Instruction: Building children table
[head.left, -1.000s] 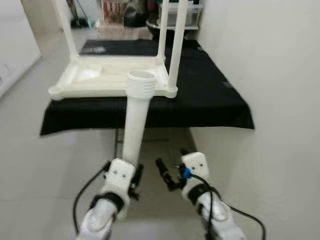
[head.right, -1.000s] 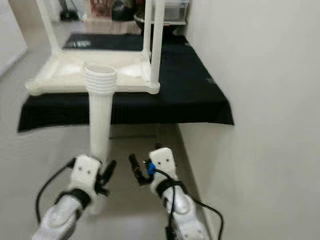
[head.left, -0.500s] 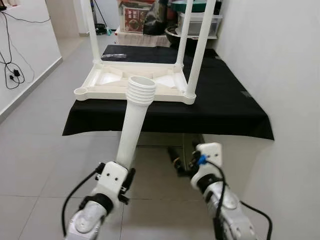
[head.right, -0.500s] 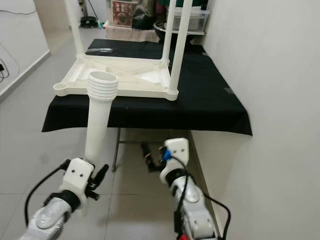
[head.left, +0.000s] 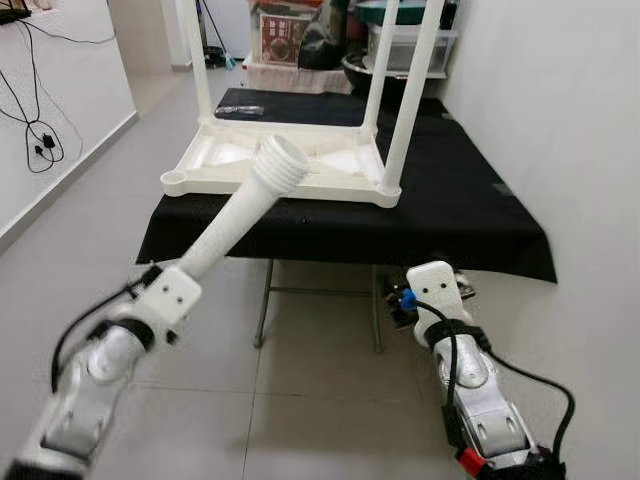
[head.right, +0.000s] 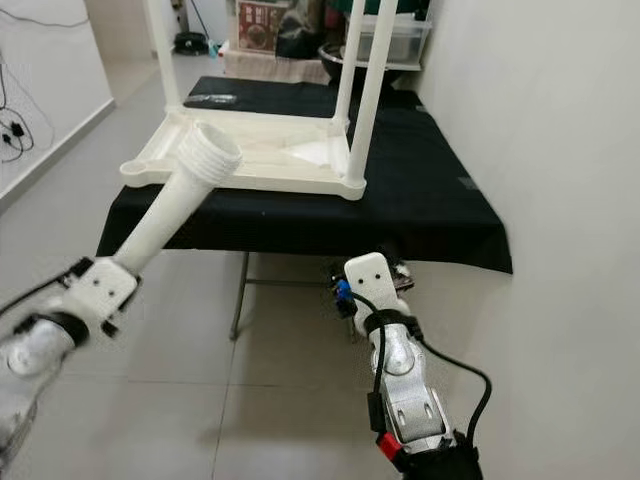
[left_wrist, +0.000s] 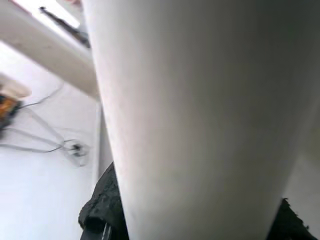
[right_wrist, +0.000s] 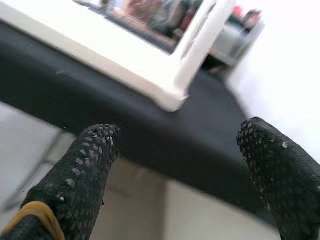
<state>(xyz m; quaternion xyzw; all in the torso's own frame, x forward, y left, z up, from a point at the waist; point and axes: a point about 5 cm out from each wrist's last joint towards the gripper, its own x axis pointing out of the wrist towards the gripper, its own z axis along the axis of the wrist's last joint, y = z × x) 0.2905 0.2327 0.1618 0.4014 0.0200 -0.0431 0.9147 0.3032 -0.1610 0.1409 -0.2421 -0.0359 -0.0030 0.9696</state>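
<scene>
Left gripper (head.left: 165, 300) clamped on white table leg (head.left: 235, 220), threaded end tilted toward upturned tabletop (head.left: 285, 170) on black-draped table (head.left: 450, 215); right gripper (right_wrist: 175, 165) spread empty, near right

We are reaching our left arm forward and up from the lower left, its silver forearm slanting toward the middle, and our left gripper (head.left: 172, 290) is clamping the lower end of a white tube (head.left: 236, 215); in the left wrist view that tube is pressing close against the black fingers (left_wrist: 102, 210). We are stretching our right arm forward low on the right, cable trailing along it, and our right gripper (right_wrist: 182, 150) is hanging empty, its two dotted fingertips (right_wrist: 92, 155) standing wide apart.
</scene>
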